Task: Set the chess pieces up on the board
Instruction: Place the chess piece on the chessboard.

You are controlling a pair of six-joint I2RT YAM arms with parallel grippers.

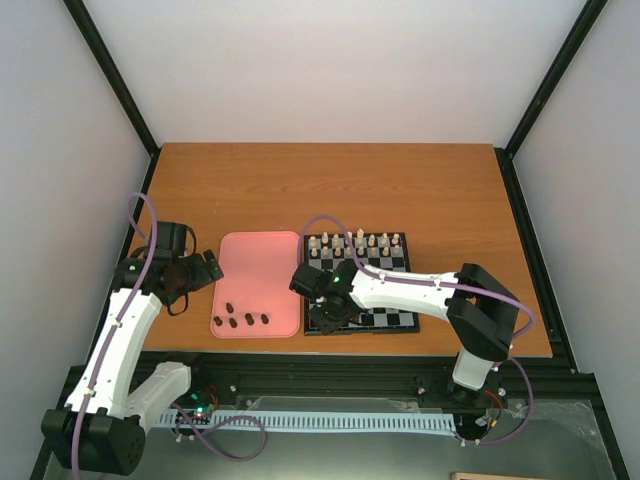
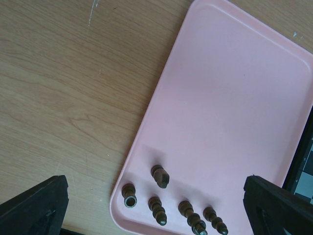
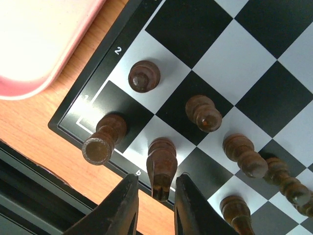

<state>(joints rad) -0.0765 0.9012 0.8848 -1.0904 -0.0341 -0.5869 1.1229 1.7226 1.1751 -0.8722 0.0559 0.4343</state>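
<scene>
1. Writing on board (image 3: 98,63) rim: a white "2" at upper left of the right wrist view and a "b" low at centre, close to the fingertips. Corner mark is a small "1".
2. Dark chess pieces (image 3: 203,113) on the board in that view: eight, standing in the two rows next to the rim.
3. More of them on pink tray (image 2: 234,98): five, standing upright at lower centre of the left wrist view.
4. Cream pieces (image 1: 355,243): two rows along the board's upper edge in the top view, too small to count.
5. Right gripper (image 3: 156,178): low over the board's corner nearest the tray. Fingers narrow, one upright dark piece between the tips, a sliver of gap beside one finger, so not clamped.
6. Right arm (image 1: 420,288): stretched from lower right leftward along the board's lower edge, wrist turned down.
7. Left gripper (image 2: 155,183): fingers wide, nothing held, above the tray's lower end and the table (image 2: 58,98).
</scene>
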